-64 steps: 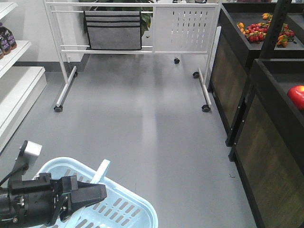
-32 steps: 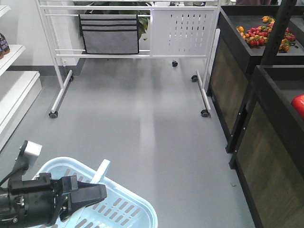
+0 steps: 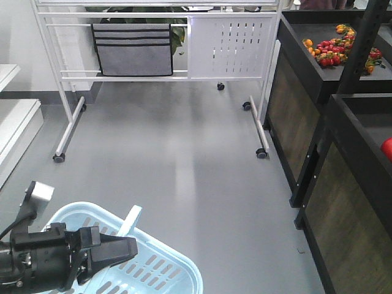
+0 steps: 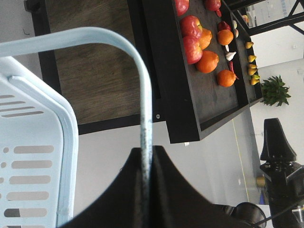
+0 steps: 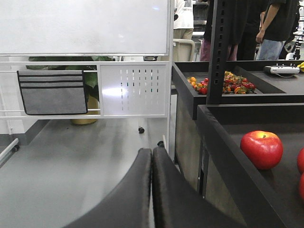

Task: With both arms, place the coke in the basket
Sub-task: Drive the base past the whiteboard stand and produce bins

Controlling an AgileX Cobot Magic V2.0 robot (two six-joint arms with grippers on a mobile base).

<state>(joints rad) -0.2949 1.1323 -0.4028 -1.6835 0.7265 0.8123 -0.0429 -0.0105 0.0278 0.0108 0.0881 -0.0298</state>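
The light blue basket (image 3: 160,269) sits at the bottom left of the front view, under my left arm. My left gripper (image 3: 133,246) is shut on the basket's flat handle (image 3: 130,219). In the left wrist view the handle (image 4: 137,71) arcs up from between the closed jaws of the left gripper (image 4: 145,151), with the slotted basket wall (image 4: 33,156) to the left. My right gripper (image 5: 151,151) is shut with nothing between its fingers and points over the grey floor. The coke is out of view.
A white wheeled rack (image 3: 233,43) with a grey pocket organiser (image 3: 133,49) stands across the far floor. Black produce stands (image 3: 343,202) line the right side, holding peppers (image 3: 334,52), a red apple (image 5: 261,148) and oranges (image 4: 207,61). A white shelf (image 3: 15,122) stands at the left. People (image 5: 273,23) stand behind.
The scene has shifted left and down in the front view: the rack and stands are closer, and the shelf bottles have left the frame. Left gripper and basket keep their place in frame.
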